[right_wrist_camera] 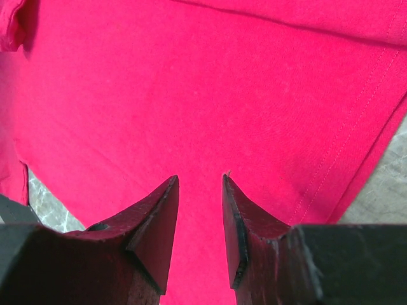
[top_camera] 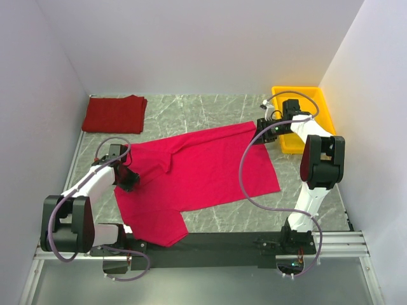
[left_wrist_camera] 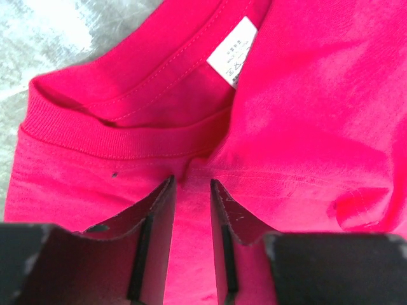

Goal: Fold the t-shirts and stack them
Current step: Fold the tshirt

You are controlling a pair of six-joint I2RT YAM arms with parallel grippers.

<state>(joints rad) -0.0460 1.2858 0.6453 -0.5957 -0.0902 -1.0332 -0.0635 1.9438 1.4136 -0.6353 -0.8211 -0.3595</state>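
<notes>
Overhead view of a grey marbled desk (top_camera: 216,105) with white walls around it and two robot arms bolted at its near edge. A bright crimson t-shirt (top_camera: 203,171) lies spread across the middle of the desk, turned at an angle, and every place below is given from it.

One short sleeve (top_camera: 159,225) of the crimson t-shirt reaches the near edge, between the arm bases. The left claw (top_camera: 127,180) sits at the shirt's left side, down on the neck opening. Seen from the left wrist, this claw (left_wrist_camera: 192,181) rests on the cloth just below the ribbed collar (left_wrist_camera: 114,136). Its two fingers are narrowly apart, with red cloth and a small crease in the gap. A small white neck label (left_wrist_camera: 232,54) shows inside the collar, just past the fingertips.

The right claw (top_camera: 264,130) is at the shirt's far right corner. From the right wrist, that claw (right_wrist_camera: 200,178) has its fingers spread, with flat crimson cloth (right_wrist_camera: 191,82) in the gap and the stitched hem (right_wrist_camera: 356,146) to its right.

A yellow tray (top_camera: 299,89) sits just beyond the shirt's far right corner. A darker red t-shirt (top_camera: 114,114), folded into a rectangle, lies just beyond the shirt's far left side.
</notes>
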